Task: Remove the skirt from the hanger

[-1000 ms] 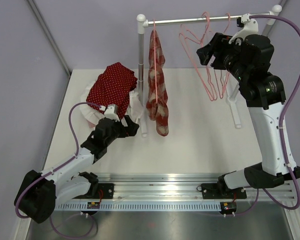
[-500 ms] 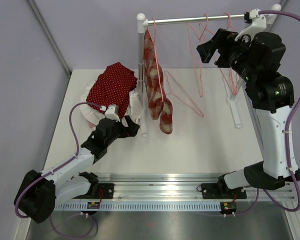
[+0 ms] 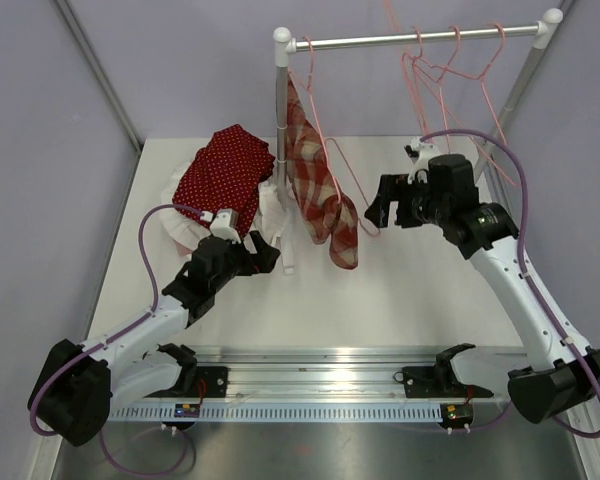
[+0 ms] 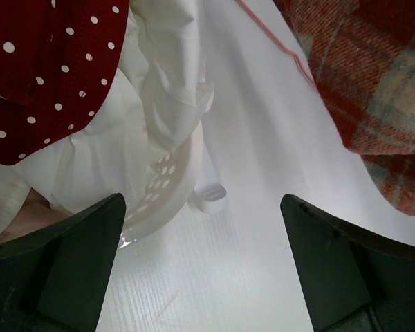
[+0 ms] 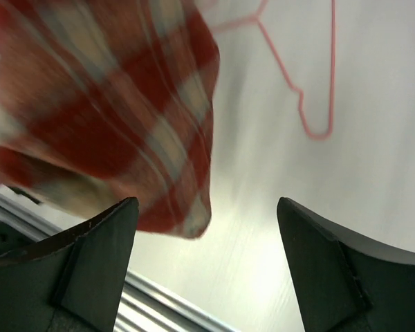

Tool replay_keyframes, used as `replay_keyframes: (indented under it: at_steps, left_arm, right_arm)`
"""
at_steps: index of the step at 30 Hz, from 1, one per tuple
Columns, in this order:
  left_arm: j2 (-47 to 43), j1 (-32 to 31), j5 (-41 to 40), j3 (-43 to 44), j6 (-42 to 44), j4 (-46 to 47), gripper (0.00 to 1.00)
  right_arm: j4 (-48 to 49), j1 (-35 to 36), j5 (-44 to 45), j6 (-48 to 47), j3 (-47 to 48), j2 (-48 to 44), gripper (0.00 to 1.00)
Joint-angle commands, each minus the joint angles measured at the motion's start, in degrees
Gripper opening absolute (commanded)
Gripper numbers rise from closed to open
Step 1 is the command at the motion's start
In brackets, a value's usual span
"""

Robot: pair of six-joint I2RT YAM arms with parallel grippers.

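Showing the red plaid skirt [image 3: 320, 215] slung on a pink wire hanger [image 5: 332, 69] at the rail's [image 3: 410, 40] left end, just beside the wide-spread right hand [image 3: 373, 212], with the equally spread left hand [image 3: 265, 252] low over the bench [image 3: 410, 290].

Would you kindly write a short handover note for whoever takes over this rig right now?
Left gripper: open, empty, low by the white basket.
Right gripper: open, empty, just right of the plaid skirt.
Skirt hangs on its pink hanger, hooked on the rail.
Done: nothing removed yet.
Left: grasp the skirt and pull it off the hanger.
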Motion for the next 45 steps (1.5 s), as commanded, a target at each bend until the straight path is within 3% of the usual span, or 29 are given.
replay_keyframes:
  at_steps: [1,4,9,15,20,26,34,36,40,45]
  left_arm:
    - [-0.23,-0.43,0.20,1.82,0.28,4.22,0.99]
    - [0.03,-0.52,0.20,1.99,0.37,4.31,0.99]
    - [0.30,-0.78,0.12,2.08,0.37,4.39,0.99]
    - [0.12,-0.79,0.29,1.81,0.46,4.57,0.99]
    - [0.21,-0.79,0.64,1.64,0.46,4.83,0.99]
    - [0.39,-0.87,0.90,1.46,0.55,5.36,0.99]
    - [-0.32,-0.79,0.73,0.58,0.37,6.59,0.99]
    - [-0.58,-0.79,0.82,0.23,0.28,7.03,0.99]
    - [-0.93,-0.79,0.73,-0.56,0.11,7.99,0.99]
    - [-1.37,-0.79,0.47,-1.52,-0.24,9.40,0.99]
  right_arm:
    - [0.75,0.34,1.78,-0.83,-5.84,-4.90,0.88]
    - [-1.01,0.52,2.21,0.05,-7.61,-1.40,0.89]
    - [-3.56,0.78,9.59,1.64,-0.50,12.04,0.89]
    - [-1.90,0.08,24.27,4.36,5.92,25.67,0.90]
    - [3.62,-4.14,17.08,7.17,9.88,34.47,0.88]
    - [3.03,-4.14,15.23,6.30,16.55,45.01,0.82]
    - [3.99,-4.14,14.43,6.82,18.49,53.10,0.76]
    - [2.15,-4.05,15.57,6.56,19.89,54.07,0.70]
    - [-1.79,-4.05,16.10,7.18,25.05,58.53,0.67]
    - [-16.11,-2.48,16.89,4.19,35.44,67.77,0.67]
